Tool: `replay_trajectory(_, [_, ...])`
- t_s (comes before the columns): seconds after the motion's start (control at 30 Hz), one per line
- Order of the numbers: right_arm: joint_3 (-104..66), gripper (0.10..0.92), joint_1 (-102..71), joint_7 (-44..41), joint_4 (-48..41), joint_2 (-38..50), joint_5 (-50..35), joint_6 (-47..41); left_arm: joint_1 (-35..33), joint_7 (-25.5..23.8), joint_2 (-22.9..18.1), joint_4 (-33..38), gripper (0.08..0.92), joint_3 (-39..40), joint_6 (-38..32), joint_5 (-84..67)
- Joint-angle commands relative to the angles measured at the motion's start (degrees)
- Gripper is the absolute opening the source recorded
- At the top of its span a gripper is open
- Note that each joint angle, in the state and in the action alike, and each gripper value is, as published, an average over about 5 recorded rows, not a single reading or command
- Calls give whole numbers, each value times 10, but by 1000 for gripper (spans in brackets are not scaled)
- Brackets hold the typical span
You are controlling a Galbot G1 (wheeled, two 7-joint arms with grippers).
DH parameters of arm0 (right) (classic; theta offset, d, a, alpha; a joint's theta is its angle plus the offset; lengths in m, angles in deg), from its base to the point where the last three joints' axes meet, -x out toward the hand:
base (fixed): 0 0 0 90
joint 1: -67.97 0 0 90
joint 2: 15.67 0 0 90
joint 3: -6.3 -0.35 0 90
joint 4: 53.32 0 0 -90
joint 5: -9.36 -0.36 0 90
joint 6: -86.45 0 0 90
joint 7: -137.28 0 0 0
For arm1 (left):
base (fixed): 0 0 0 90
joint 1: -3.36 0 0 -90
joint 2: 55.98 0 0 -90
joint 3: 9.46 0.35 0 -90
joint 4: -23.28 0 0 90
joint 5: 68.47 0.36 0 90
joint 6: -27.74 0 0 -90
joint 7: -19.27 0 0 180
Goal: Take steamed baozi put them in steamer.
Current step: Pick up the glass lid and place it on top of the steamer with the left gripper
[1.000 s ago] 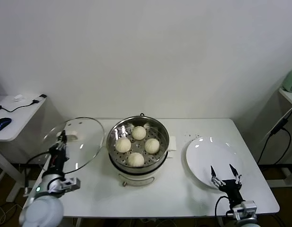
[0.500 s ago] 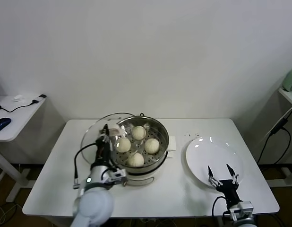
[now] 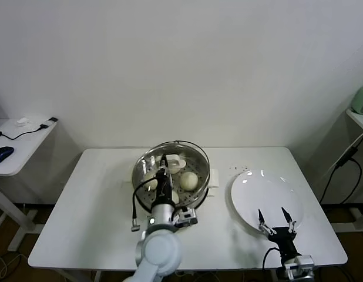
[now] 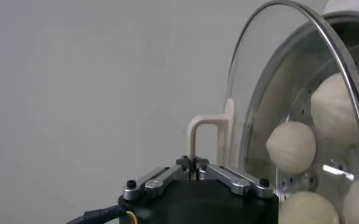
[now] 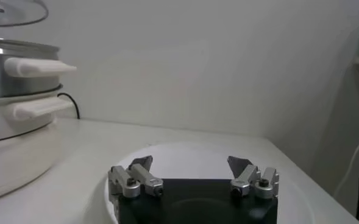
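While the steamed baozi (image 3: 189, 180) already sit inside the steamer (image 3: 198, 194) at the table's (image 3: 99, 200) centre, the left gripper (image 4: 195, 170), clamped on the glass lid's (image 3: 187, 154) cream handle (image 4: 208, 135), holds the lid over the basket. Covering seems the step in hand; next, the lid must settle level on the rim. The right gripper (image 3: 276, 224) waits, fingers spread, over the white plate (image 3: 252, 194). The left wrist view shows the grip on the handle.

Bright even indoor light, soft faint shadows, glints on glass lid (image 3: 170, 167), sharp focus
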Motion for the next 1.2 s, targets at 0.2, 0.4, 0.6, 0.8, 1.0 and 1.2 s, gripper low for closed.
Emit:
replay_trajectory(0.2, [-1, 823, -1, 3, -8, -6, 11, 19, 19, 1, -34, -64, 131, 27, 7, 63])
replay_trajectory(0.4, [2, 823, 0, 2, -11, -14, 22, 24, 14, 5, -26, -77, 131, 19, -1, 84])
replay_trajectory(0.6, [5, 823, 1, 2, -15, -15, 24, 27, 18, 11, -20, -87, 131, 11, -6, 92])
replay_trajectory(0.8, [8, 823, 0, 2, -16, -15, 26, 29, 13, 14, -14, -92, 131, 5, -7, 93])
replay_trajectory(1.0, [15, 823, 1, 3, -13, -13, 25, 29, 14, 20, -15, -98, 136, 3, -13, 92])
replay_trajectory(1.2, [19, 823, 0, 3, -9, -8, 24, 24, 19, 3, -5, -70, 266, 12, -15, 60])
